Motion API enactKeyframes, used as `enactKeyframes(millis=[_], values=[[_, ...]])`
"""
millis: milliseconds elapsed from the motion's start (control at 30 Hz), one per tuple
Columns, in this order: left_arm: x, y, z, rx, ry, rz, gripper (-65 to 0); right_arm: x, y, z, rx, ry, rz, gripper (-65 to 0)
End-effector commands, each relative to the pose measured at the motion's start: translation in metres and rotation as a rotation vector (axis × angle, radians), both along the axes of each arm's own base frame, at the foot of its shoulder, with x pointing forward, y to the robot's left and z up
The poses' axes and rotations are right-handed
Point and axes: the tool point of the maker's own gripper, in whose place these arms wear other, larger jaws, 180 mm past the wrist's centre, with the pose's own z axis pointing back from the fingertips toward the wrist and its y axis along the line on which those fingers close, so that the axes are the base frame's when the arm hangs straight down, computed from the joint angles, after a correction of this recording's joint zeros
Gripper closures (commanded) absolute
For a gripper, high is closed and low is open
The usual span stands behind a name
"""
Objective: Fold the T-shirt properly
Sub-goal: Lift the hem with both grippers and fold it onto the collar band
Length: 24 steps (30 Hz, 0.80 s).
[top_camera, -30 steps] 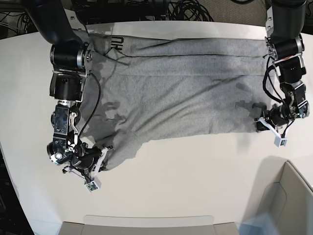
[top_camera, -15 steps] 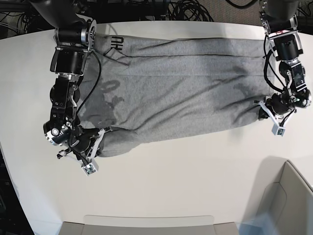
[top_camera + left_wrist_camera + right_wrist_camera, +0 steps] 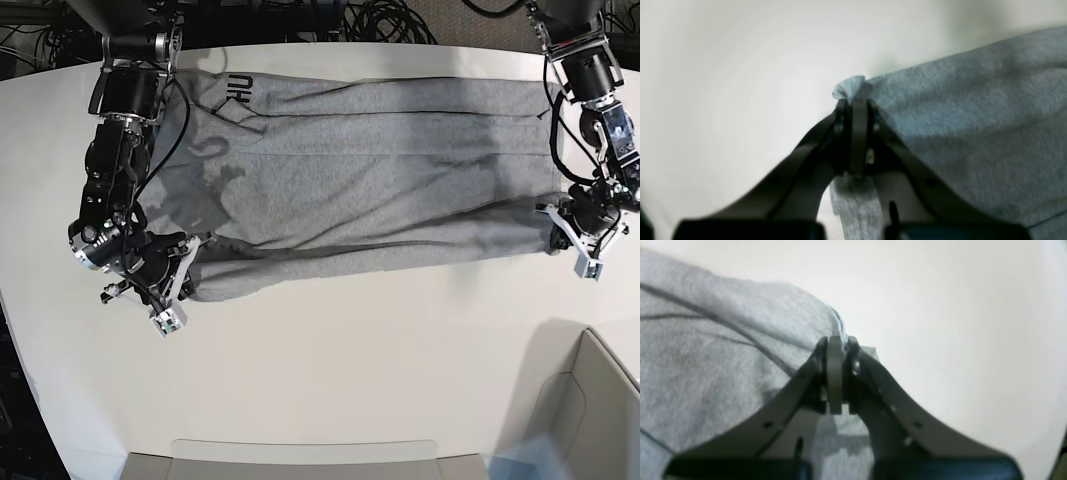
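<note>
Surface: a white bench (image 3: pixel 330 350) with rounded corners fills the base view; black cables lie beyond its edge at 12 o'clock, and a pale bin corner (image 3: pixel 590 400) shows at 4 o'clock.

Task thing: the T-shirt (image 3: pixel 370 180), heather grey, lies spread as a long band across the upper half of the bench, from 9 o'clock to 3 o'clock. Black lettering (image 3: pixel 238 90) shows near its 11 o'clock corner.

Progress: judged from the lie of the cloth, 1 lengthwise fold is under way. The edge nearest 6 o'clock is gathered and lifted at both ends, with a raised crease running between the 2 grippers. The band is long and unshortened; the crosswise folds appear not yet done.

Right gripper (image 3: pixel 185 272): at 8 o'clock in the base view, closed on the T-shirt's lower corner. In the right wrist view the gripper (image 3: pixel 836 343) shows jaws pressed together with grey cloth pinched between them.

Left gripper (image 3: pixel 558 235): at 3 o'clock in the base view, closed on the opposite lower corner. In the left wrist view the gripper (image 3: pixel 855 103) clamps a small tuft of cloth that pokes out past the jaw tips.

Arm pose: both arms reach down from the 12 o'clock edge along the garment's 2 short ends, forearms roughly parallel, wrists bent inward toward the cloth, holding the edge taut between them.

Remaining: in my judgement, laying this edge over, then the crosswise folding.
</note>
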Motion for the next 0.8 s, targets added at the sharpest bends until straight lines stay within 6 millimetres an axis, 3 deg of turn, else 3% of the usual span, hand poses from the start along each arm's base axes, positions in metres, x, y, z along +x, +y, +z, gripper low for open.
enactKeyframes(millis=[0, 300, 500, 767], values=[[0.008, 0.004, 0.018, 0.02, -0.053, -0.007, 0.0, 0.009, -0.002, 0.023, 0.0, -0.066, -0.004, 0.0], [-0.026, -0.004, 0.006, 0.066, -0.009, -0.048, 0.0, -0.021, -0.03, 0.023, -0.057, -0.046, -0.073, 0.0], [-0.046, 0.022, 0.006, 0.063, -0.007, 0.041, 0.0, -0.037, -0.036, 0.014, -0.089, -0.012, -0.077, 0.0], [-0.063, 0.024, -0.007, 0.073, 0.077, 0.047, 0.0, -0.055, -0.034, 0.012, -0.111, -0.005, -0.069, 0.0]])
